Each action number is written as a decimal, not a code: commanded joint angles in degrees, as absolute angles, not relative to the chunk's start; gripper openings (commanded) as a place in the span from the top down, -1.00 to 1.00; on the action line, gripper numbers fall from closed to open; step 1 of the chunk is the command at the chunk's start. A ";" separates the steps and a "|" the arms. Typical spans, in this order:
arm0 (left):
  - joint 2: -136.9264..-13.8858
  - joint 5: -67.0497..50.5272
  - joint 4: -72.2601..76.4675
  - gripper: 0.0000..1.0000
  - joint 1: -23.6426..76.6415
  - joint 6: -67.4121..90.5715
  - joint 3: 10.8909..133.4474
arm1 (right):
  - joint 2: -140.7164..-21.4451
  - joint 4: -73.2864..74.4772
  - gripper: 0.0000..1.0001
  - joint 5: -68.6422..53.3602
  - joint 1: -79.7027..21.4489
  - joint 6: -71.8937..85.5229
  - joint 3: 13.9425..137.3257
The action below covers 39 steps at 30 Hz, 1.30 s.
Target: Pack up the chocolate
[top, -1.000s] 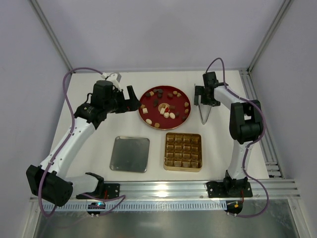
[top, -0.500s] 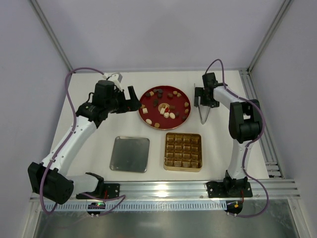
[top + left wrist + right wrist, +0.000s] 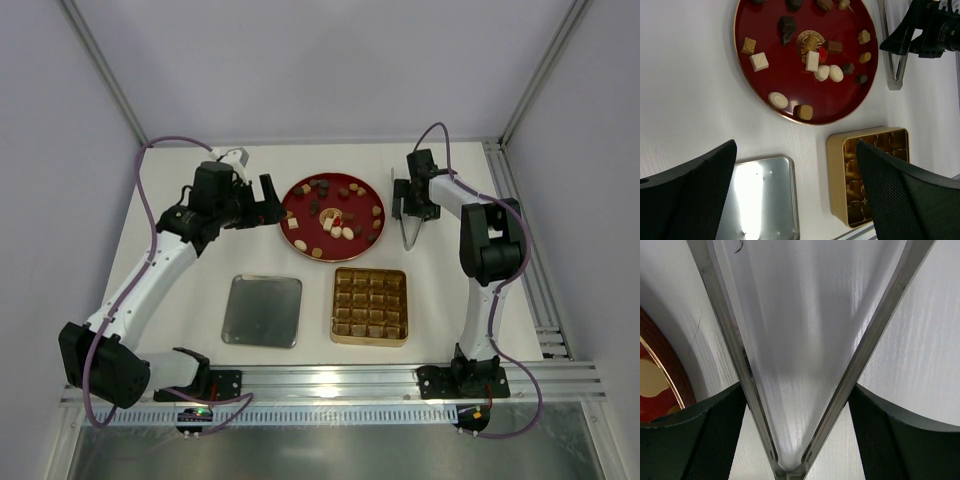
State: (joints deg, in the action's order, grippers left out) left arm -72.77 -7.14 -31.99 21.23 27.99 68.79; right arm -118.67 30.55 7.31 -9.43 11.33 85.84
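Nearest the arm bases, a flat silver lid (image 3: 262, 311) lies on the white bench (image 3: 440, 290), with the gold gridded tin (image 3: 836, 170) just to its right, the two apart. Beyond them sits the red plate (image 3: 790, 75), and all the chocolate (image 3: 812, 60) is on it: loose tan, dark and cream pieces, round and square. Left of the plate the left gripper (image 3: 268, 200) hangs above the bench, its fingers wide apart with nothing between them. On the plate's right lie metal tongs (image 3: 724, 330) – the right gripper (image 3: 797, 390) straddles them, one finger against the outside of each arm.
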 commanded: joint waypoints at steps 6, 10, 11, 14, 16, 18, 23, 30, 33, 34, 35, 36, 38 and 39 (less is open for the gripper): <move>-73.12 -7.65 -31.11 -0.99 20.92 27.25 68.73 | -117.42 30.50 -0.57 7.56 -9.58 12.04 85.69; -72.95 -7.73 -31.03 -0.99 20.92 27.33 68.73 | -115.58 31.03 -0.39 7.47 -9.58 11.95 86.13; -72.86 -7.65 -31.03 -0.99 20.92 27.33 68.64 | -114.97 31.11 -0.39 7.56 -9.58 12.04 86.13; -72.77 -7.65 -31.03 -0.99 20.92 27.25 68.56 | -112.24 31.99 -0.29 7.47 -9.67 12.22 86.48; -72.60 -7.56 -30.94 -0.99 20.92 27.33 68.47 | -110.40 32.60 -0.27 7.30 -9.67 12.39 86.92; -72.25 -7.56 -30.85 -1.00 20.92 27.25 68.29 | -109.08 33.31 -0.22 7.03 -9.67 12.48 87.10; -71.54 -7.38 -30.67 -0.99 20.92 27.25 67.85 | -105.82 36.21 -0.21 7.82 -10.54 12.39 88.59; -71.02 -7.65 -30.32 -1.00 20.92 27.25 67.41 | -102.05 39.37 -0.20 8.88 -11.16 13.01 89.38; -71.10 -8.00 -30.15 -0.99 20.92 27.51 67.41 | -100.02 40.51 -0.18 9.23 -11.42 13.10 89.21; -71.10 -8.09 -30.06 -0.99 20.83 27.51 67.41 | -99.50 40.60 -0.15 9.40 -11.51 13.27 89.03; -71.19 -8.17 -30.06 -0.99 20.92 27.60 67.33 | -98.27 40.61 -0.13 9.40 -11.43 13.36 88.95; -71.19 -8.17 -30.06 -0.99 20.83 27.51 67.32 | -97.91 40.95 -0.11 9.23 -11.77 13.45 88.95; -71.10 -8.17 -29.88 -1.00 20.83 27.60 67.24 | -96.95 41.48 -0.07 9.05 -12.21 13.71 89.12; -71.19 -8.26 -29.97 -0.99 20.83 27.68 67.24 | -96.07 41.75 -0.04 9.23 -12.39 13.80 89.12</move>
State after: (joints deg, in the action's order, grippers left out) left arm -72.66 -7.38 -31.92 21.23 28.03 67.57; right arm -100.68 40.88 8.29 -11.51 12.86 86.94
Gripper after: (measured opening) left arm 0.996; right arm 0.537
